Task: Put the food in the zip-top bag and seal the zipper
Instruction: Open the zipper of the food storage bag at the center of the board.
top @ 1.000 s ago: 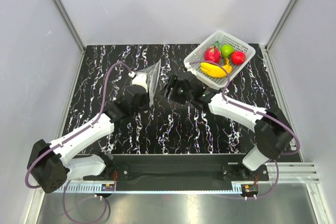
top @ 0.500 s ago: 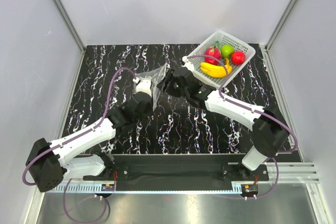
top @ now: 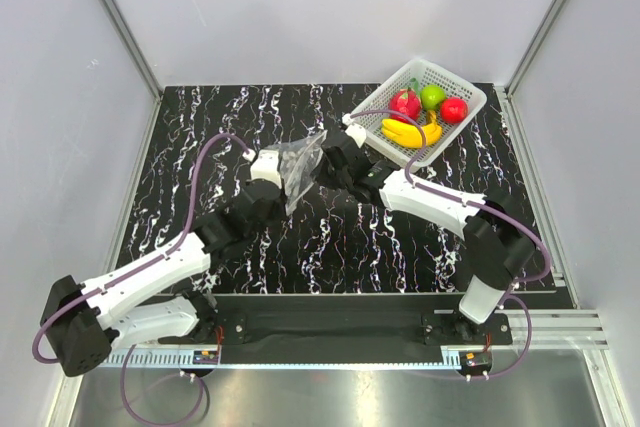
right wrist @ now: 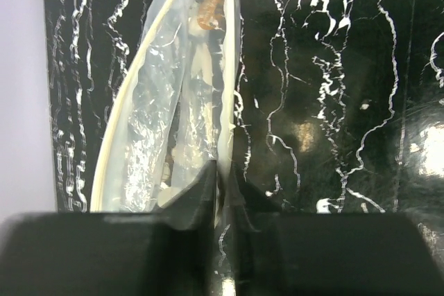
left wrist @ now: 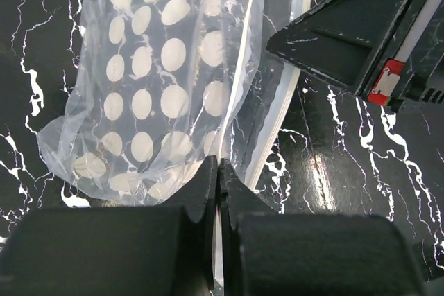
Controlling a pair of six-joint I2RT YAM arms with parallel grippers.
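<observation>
The dotted clear zip-top bag point(top: 298, 161) hangs raised and crumpled, its zipper point(left wrist: 239, 81) unsealed. The food point(top: 410, 133) sits in the white basket point(top: 452, 78).

There is one white perforated basket point(top: 462, 130); four toy fruits sit inside it: one yellow banana bunch point(top: 410, 133), one green round fruit point(top: 432, 97), one red round fruit point(top: 454, 109), one red green-topped fruit point(top: 405, 104); one polka-dot zip-top bag point(top: 300, 165) lies left of the basket; two grippers are there too, the left gripper point(left wrist: 218, 169) and the right gripper point(right wrist: 223, 171).
</observation>
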